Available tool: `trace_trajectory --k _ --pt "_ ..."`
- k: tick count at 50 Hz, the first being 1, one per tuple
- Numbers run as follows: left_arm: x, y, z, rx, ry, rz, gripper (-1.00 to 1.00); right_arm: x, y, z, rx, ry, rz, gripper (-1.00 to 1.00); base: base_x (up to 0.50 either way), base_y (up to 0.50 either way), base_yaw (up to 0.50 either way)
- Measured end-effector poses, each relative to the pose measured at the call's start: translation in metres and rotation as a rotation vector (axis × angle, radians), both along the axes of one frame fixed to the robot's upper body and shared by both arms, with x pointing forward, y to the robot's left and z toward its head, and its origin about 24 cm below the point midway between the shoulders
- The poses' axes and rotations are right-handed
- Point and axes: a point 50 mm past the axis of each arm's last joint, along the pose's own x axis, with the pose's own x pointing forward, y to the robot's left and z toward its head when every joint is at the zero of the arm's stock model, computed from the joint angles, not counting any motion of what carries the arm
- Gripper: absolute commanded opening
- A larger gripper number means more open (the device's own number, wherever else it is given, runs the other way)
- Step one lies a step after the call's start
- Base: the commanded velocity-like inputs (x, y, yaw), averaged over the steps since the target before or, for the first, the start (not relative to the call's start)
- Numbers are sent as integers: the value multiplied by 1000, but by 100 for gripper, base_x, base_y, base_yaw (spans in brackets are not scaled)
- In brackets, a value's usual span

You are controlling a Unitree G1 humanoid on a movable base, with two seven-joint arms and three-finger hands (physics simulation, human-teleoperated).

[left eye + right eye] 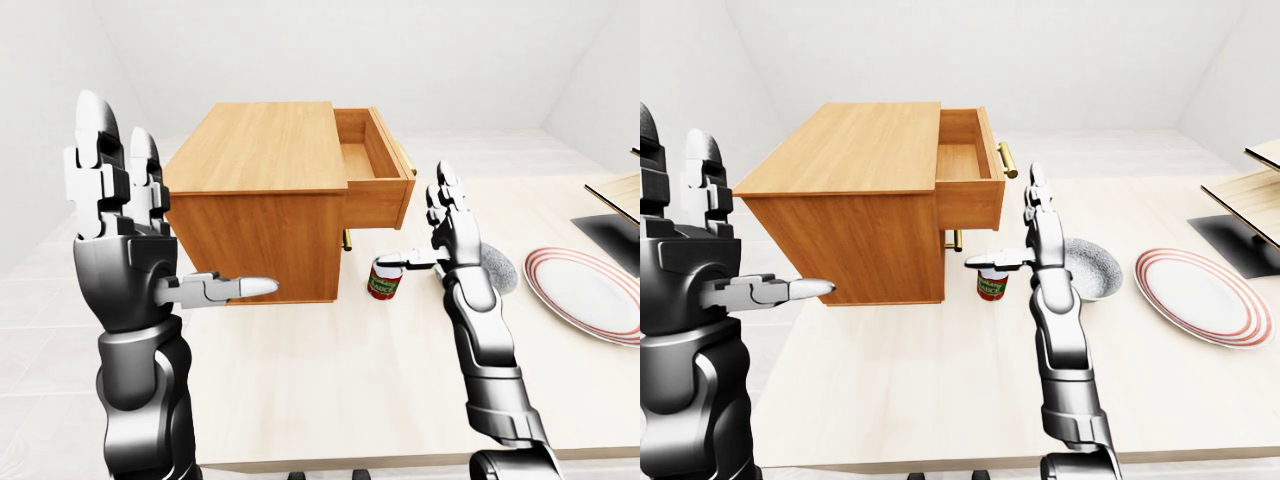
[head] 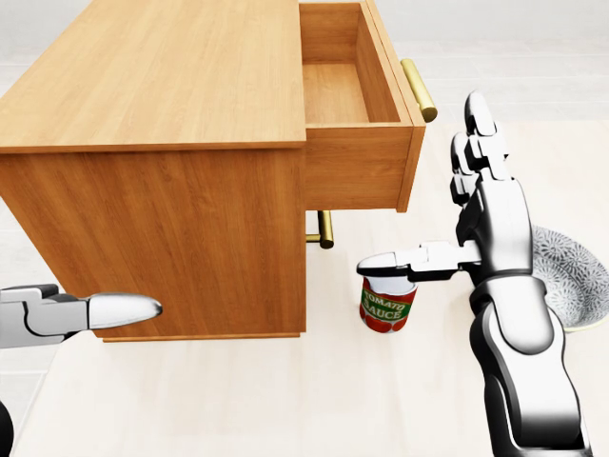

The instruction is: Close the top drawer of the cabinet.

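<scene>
The wooden cabinet [image 2: 152,86] fills the left and middle of the head view. Its top drawer [image 2: 357,171] stands pulled out to the right, empty inside, with a gold bar handle [image 2: 419,90] on its face. My right hand [image 2: 442,195] is open just right of the drawer's face and apart from it. Its fingers [image 2: 479,124] point up, and its thumb [image 2: 390,263] reaches left over a tomato sauce can [image 2: 385,309]. My left hand [image 1: 175,205] is open too, raised at the left beside the cabinet's side wall, holding nothing.
A second gold handle [image 2: 325,228] shows on the lower drawer below. A grey speckled bowl [image 2: 571,276] lies right of my right arm. Further right sit a red-rimmed plate [image 1: 1200,295] and a dark tray-like object [image 1: 615,230].
</scene>
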Motion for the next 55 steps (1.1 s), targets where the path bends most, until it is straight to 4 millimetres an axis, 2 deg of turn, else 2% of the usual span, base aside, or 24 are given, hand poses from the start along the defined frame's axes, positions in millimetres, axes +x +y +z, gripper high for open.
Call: trace_trajectory --k 9,35,55 --pt "0 0 0 4 1 1 100 5 2 -6 -2 34 8 100 0 0 0" --pt "2 -4 -6 27 35 -14 100 22 17 -5 -27 59 44 100 0 0 0" --pt "3 -4 -8 39 47 -16 100 23 29 -2 -31 49 50 100 0 0 0"
